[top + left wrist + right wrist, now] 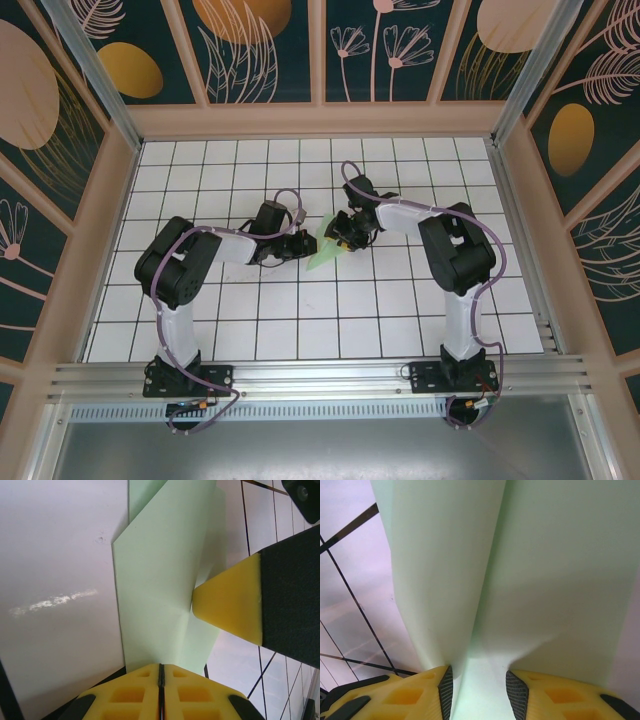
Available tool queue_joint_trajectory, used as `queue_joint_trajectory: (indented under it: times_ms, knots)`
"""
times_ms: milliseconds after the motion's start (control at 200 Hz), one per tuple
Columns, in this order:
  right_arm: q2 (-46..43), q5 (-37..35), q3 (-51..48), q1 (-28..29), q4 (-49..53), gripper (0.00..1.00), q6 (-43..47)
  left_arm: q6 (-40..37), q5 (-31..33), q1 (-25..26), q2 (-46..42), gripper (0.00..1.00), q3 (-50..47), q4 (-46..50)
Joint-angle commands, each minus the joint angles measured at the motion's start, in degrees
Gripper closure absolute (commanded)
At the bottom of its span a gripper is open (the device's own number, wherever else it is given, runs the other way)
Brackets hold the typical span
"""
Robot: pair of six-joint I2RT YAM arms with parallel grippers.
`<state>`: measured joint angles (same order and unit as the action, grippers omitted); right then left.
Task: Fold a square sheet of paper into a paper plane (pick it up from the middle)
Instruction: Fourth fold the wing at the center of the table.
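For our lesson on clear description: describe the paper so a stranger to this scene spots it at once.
Find the white gridded table, then its middle. There, between the left gripper and the right gripper, is the paper: the one pale mint-green thing among black-and-yellow grippers and white tiles, folded and tapering to a point.

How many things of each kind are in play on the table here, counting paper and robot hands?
Sheets of green paper: 1
Robot hands: 2, the left hand and the right hand
Total: 3
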<state>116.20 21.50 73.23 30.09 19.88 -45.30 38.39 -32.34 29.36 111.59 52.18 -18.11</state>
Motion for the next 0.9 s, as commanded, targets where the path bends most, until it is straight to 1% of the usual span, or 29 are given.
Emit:
queue_joint_trajectory:
  times_ms: [0,75,180,275,340,540,721,811,896]
  knots:
    - [6.3,-7.1,-5.8,-0.5,3.4,0.57,0.1,-1.7,0.2,0.2,1.0,0.89,1.1,1.8]
    - [4.7,-6.6,-6.8,-0.5,1.5,0.53,0.2,-1.9,-0.1,0.2,1.0,0.89,1.1,1.9]
    - [3.3,-6.5,-7.8,-0.7,0.2,0.45,0.1,-2.2,-0.3,0.3,0.8,0.89,1.2,1.9]
    - [3.7,-7.4,-7.4,-0.6,1.2,0.37,-0.2,-2.3,-0.5,0.2,0.7,0.89,1.0,1.8]
    - [4.7,-9.2,-5.9,-0.4,3.6,0.34,-0.4,-2.3,-0.6,0.2,0.6,0.88,1.1,1.6]
    - [8.0,-13.8,-2.6,0.1,10.3,0.32,-2.4,-2.5,-1.2,0.2,0.0,0.88,1.0,1.4]
    - [9.7,-14.5,-1.4,0.5,12.9,0.31,-4.6,-2.1,-2.0,0.2,-0.7,0.87,0.1,-0.3]
    - [11.0,-15.4,0.6,0.9,15.3,0.31,-5.4,-1.8,-2.2,0.2,-1.7,0.87,-0.4,-1.3]
    - [12.1,-15.8,2.0,0.9,17.0,0.33,-6.2,-1.7,-2.0,0.2,-3.0,0.87,-1.1,-2.1]
